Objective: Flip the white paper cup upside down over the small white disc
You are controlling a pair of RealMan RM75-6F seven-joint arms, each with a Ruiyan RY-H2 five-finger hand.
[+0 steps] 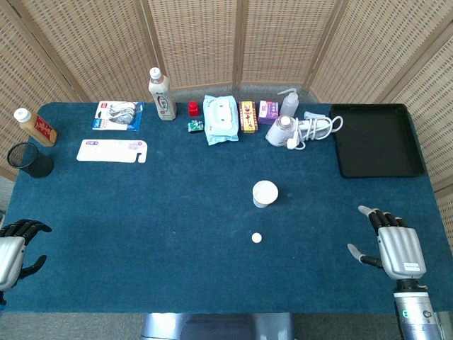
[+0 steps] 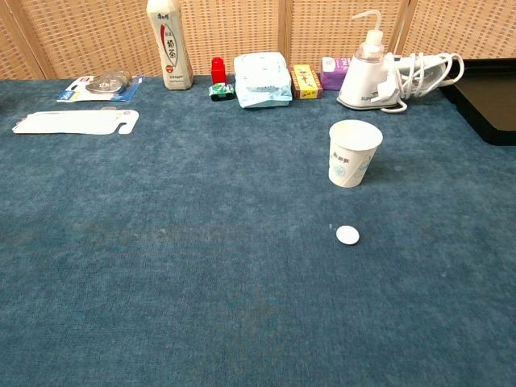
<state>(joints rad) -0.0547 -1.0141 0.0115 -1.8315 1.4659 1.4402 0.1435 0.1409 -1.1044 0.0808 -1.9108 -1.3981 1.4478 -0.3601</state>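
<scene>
A white paper cup (image 1: 265, 193) (image 2: 353, 153) stands upright, mouth up, near the middle of the blue table. A small white disc (image 1: 256, 238) (image 2: 347, 235) lies flat on the cloth a short way in front of the cup. My right hand (image 1: 395, 245) hangs above the table's front right, fingers spread, holding nothing, well to the right of the cup and disc. My left hand (image 1: 14, 244) hangs above the front left edge with its dark fingers curled loosely and nothing in it. Neither hand shows in the chest view.
Along the back stand a bottle (image 1: 162, 94), a red block (image 1: 192, 108), a wipes pack (image 1: 220, 119), small boxes (image 1: 248, 116), a spray bottle (image 1: 288, 103) and a corded white device (image 1: 283, 130). A black tray (image 1: 375, 139) lies back right; a black mesh cup (image 1: 30, 159) far left.
</scene>
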